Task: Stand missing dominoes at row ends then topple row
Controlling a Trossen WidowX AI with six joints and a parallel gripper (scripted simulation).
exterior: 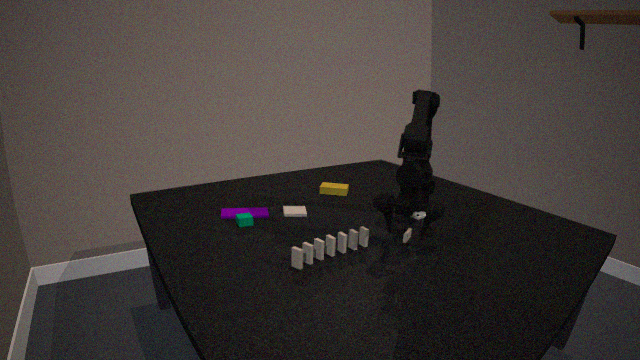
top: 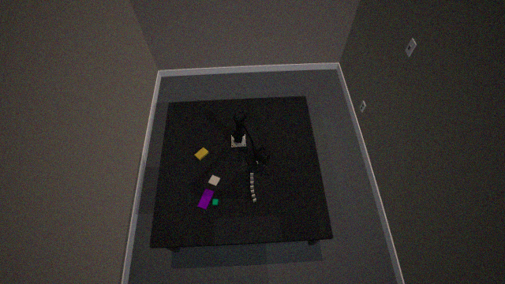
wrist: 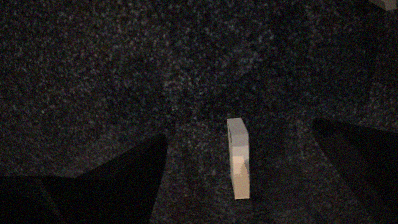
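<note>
Several pale dominoes stand upright in an evenly spaced, slightly curved row [top: 252, 188] [exterior: 330, 245]. A lone pale domino [top: 257, 162] [exterior: 407, 235] [wrist: 240, 162] is beyond the row's end nearer the robot base, a wider gap away. It looks lower than the standing ones and seems to rest on a long edge, though the dim light leaves this unsure. My gripper [exterior: 406, 229] [wrist: 238, 133] is open and empty, pointing down over the lone domino. In the wrist view the domino shows between the two spread fingers, touching neither.
A corner of another pale piece [wrist: 387, 4] shows at the wrist view's top right. Left of the row are a cream block [top: 214, 180] [exterior: 295, 211], a purple slab [top: 205, 199] [exterior: 240, 213], a green cube [top: 215, 202] [exterior: 244, 220] and a yellow block [top: 201, 154] [exterior: 334, 189].
</note>
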